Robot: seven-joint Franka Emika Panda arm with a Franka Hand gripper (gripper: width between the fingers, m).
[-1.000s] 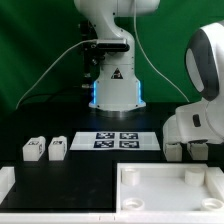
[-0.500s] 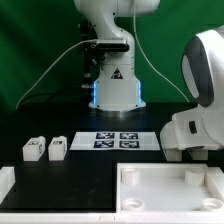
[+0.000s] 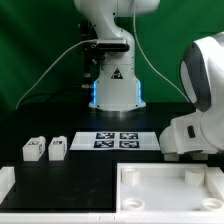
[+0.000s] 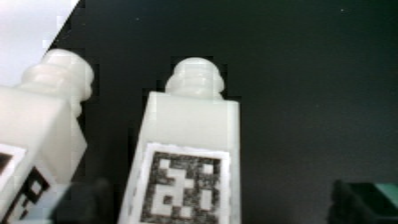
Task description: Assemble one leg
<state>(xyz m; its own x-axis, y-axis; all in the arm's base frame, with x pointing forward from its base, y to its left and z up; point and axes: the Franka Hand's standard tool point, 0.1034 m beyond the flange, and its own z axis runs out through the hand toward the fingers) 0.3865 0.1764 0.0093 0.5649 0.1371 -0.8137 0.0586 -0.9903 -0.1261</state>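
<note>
A white leg (image 4: 189,140) with a rounded peg and a black-and-white tag lies on the black bench (image 4: 302,80), close under the wrist camera. The dark fingers (image 4: 370,198) are spread wide on either side of it, holding nothing. A second leg (image 4: 39,120) lies just beside it. In the exterior view, a third leg (image 3: 32,149) and a fourth leg (image 3: 57,149) sit at the left, near the marker board (image 3: 115,140).
</note>
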